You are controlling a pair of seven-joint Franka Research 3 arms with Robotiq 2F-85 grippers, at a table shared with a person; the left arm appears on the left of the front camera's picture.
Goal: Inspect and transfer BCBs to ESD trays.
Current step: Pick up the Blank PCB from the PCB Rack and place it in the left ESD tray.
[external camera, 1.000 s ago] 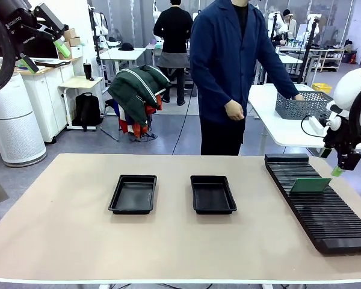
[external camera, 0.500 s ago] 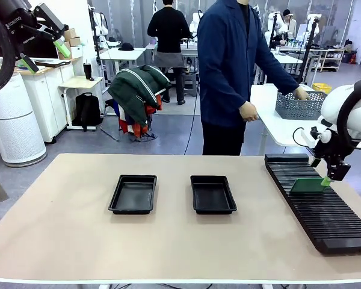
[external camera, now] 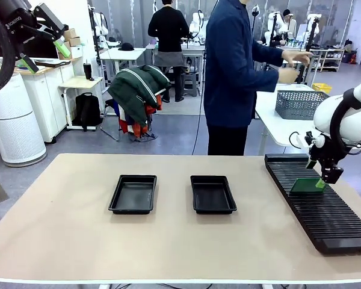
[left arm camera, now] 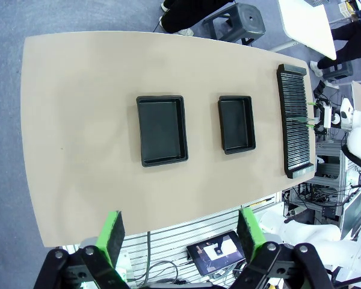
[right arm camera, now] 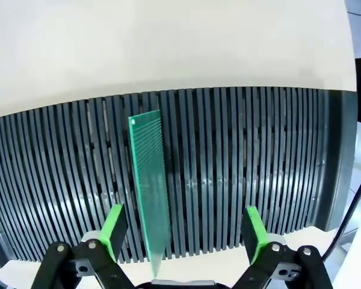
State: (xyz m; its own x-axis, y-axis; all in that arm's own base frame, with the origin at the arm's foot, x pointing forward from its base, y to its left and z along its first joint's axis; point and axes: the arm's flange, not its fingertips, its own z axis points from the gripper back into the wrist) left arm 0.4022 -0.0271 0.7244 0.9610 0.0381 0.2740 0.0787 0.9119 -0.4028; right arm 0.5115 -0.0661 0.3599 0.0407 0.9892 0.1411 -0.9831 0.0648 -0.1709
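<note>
There are two ESD trays on the table (external camera: 168, 247), side by side about the middle of it: the left tray (external camera: 133, 194) and the right tray (external camera: 213, 194). They lie apart from each other, and each one shows a bare black floor.

One long black slotted rack (external camera: 325, 220) lies along the right edge of the table, reaching from the far right corner toward the near edge. It carries one BCB (external camera: 308, 185), which stands on its edge in a slot in the far half of the rack.

The right gripper (external camera: 322, 180) is low over the rack, at the right end of this board. In the right wrist view the board rises between the two green pads (right arm camera: 114, 229), nearer to the left one. The pads are spread wide and do not touch it.

The left gripper (external camera: 46, 55) hangs high above the far left corner of the table, its fingers also spread wide and holding nothing.

One person (external camera: 231, 72) stands beyond the far edge, with both hands raised over a grey wire basket (external camera: 299, 104) on a white table behind.
</note>
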